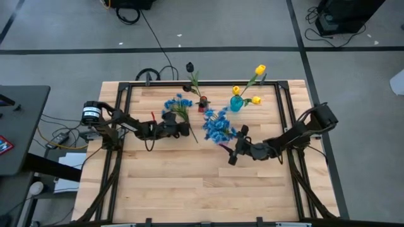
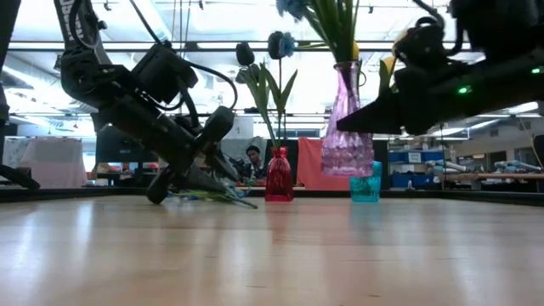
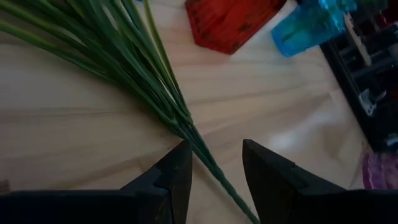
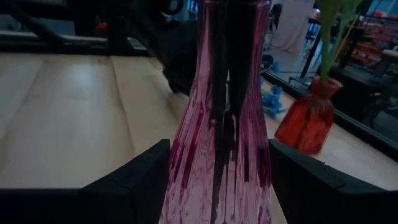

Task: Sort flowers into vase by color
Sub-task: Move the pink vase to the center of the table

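Note:
A spray of blue flowers (image 1: 177, 104) lies on the table, its green stems (image 3: 155, 93) running toward the near side. My left gripper (image 1: 184, 129) is open low over the table, one finger on each side of the stem bundle's thin end (image 3: 208, 165). My right gripper (image 1: 238, 146) is shut on a pink glass vase (image 2: 346, 127) that holds more blue flowers (image 1: 218, 126). A red vase (image 1: 202, 104) holds dark blooms (image 1: 189, 66). A teal vase (image 1: 237, 104) holds yellow buds (image 1: 259, 69). My right gripper pinches the pink vase's widening lower body (image 4: 186, 162) between its two fingers, one on each side. The fingers come level from the table's right side. The vase stands upright in the hold, its base (image 2: 346, 172) lifted clear of the table, the flowers standing up out of it.
The red vase (image 2: 279, 178) and the teal vase (image 2: 365, 185) stand close together at the far middle of the table, just behind both grippers. A black frame (image 1: 284, 107) runs along the table's edges. Bare wood (image 1: 202, 189) lies toward the near edge.

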`<state>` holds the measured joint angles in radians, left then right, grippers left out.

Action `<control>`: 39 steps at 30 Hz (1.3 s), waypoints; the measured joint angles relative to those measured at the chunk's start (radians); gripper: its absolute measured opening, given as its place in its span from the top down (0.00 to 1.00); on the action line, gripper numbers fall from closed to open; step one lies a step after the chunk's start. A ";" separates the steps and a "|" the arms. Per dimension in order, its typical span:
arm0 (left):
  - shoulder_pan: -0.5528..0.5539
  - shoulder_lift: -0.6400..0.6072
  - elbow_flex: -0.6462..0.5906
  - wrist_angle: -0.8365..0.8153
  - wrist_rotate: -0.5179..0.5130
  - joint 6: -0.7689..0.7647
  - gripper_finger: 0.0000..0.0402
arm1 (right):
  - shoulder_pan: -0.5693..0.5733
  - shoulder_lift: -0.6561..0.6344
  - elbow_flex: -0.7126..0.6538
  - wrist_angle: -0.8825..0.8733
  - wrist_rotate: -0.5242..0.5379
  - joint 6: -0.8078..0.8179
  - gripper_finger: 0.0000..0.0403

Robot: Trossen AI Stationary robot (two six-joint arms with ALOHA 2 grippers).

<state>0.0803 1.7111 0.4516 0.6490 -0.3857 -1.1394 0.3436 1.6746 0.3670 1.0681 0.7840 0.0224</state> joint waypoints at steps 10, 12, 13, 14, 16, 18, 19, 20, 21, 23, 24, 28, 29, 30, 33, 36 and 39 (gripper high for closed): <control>0.056 -0.007 0.017 -0.005 0.061 -0.046 0.63 | 0.097 -0.020 -0.033 -0.025 0.085 0.029 0.36; 0.081 -0.006 0.064 -0.059 0.180 0.013 0.63 | 0.096 -0.020 -0.034 -0.030 0.084 0.028 0.36; 0.087 -0.004 0.098 -0.103 0.235 0.033 0.63 | 0.096 -0.020 -0.034 -0.033 0.086 0.028 0.36; 0.091 0.000 0.137 -0.150 0.279 0.046 0.63 | 0.095 -0.020 -0.034 -0.035 0.085 0.027 0.36; 0.083 0.001 0.214 -0.285 0.331 0.075 0.63 | 0.092 -0.020 -0.034 -0.038 0.083 0.026 0.36; 0.066 0.000 0.295 -0.433 0.331 0.140 0.63 | 0.087 -0.020 -0.041 -0.038 0.082 0.022 0.36; 0.060 0.000 0.334 -0.521 0.322 0.182 0.63 | 0.084 -0.020 -0.046 -0.038 0.082 0.022 0.36; 0.055 0.000 0.374 -0.611 0.302 0.236 0.63 | 0.080 -0.020 -0.052 -0.038 0.081 0.023 0.36; 0.051 0.000 0.416 -0.694 0.281 0.292 0.63 | 0.077 -0.020 -0.059 -0.038 0.082 0.025 0.36; 0.048 -0.001 0.491 -0.822 0.248 0.427 0.63 | 0.069 -0.020 -0.073 -0.032 0.079 0.029 0.36; 0.048 -0.002 0.524 -0.878 0.243 0.501 0.63 | 0.066 -0.020 -0.079 -0.027 0.078 0.034 0.36; 0.055 -0.001 0.595 -1.026 0.172 0.651 0.64 | 0.064 -0.020 -0.093 0.007 0.075 0.028 0.36; 0.067 -0.001 0.599 -1.028 0.174 0.691 0.64 | 0.064 -0.020 -0.094 0.015 0.075 0.024 0.36; 0.079 -0.001 0.599 -1.032 0.192 0.745 0.64 | 0.064 -0.020 -0.094 0.017 0.074 0.021 0.36; 0.099 0.000 0.599 -1.046 0.216 0.980 0.64 | 0.062 -0.020 -0.094 0.016 0.061 0.019 0.36; 0.101 0.000 0.599 -1.045 0.229 1.195 0.64 | 0.057 -0.020 -0.094 0.015 0.046 0.022 0.36; 0.116 0.008 0.591 -1.029 0.235 1.341 0.64 | 0.058 -0.020 -0.094 0.015 0.021 0.041 0.36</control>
<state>0.1960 1.7189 1.0424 -0.3801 -0.1504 0.2019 0.4015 1.6550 0.2729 1.0831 0.8046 0.0633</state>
